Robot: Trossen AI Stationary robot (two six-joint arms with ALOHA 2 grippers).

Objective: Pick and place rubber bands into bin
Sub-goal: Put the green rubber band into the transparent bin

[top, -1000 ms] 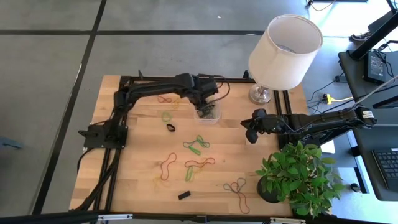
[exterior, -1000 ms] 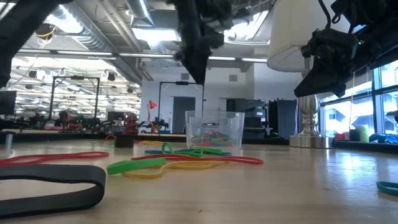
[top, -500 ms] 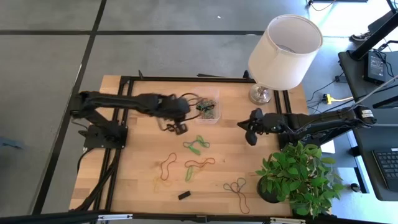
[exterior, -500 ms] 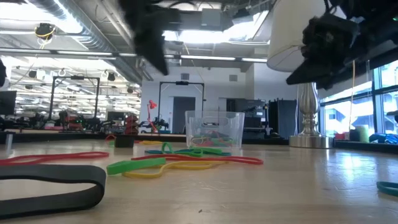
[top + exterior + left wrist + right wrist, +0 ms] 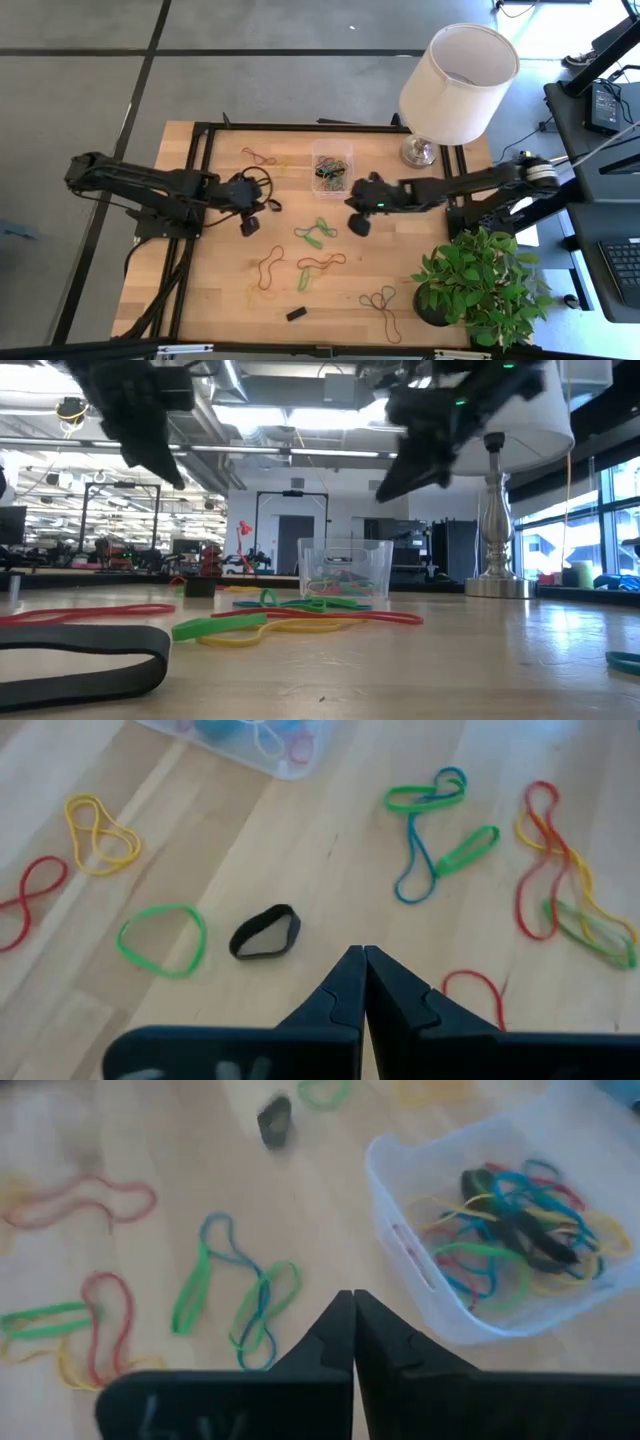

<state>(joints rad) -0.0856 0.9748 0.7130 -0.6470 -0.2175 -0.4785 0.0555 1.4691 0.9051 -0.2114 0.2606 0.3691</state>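
both pincers now pressed closed and empty, left pincer (image 5: 247, 226) pulled off the bin (image 5: 332, 168), right pincer (image 5: 358, 224) moved nearer it

Two dark jointed arms, black cables, black-fingered pincers.

A robotics lab or workshop is showing here: exposed ceiling ducts (image 5: 150, 420), metal rigs (image 5: 100, 510) and workbenches standing behind the wooden table (image 5: 230, 280) on concrete floor (image 5: 80, 90).
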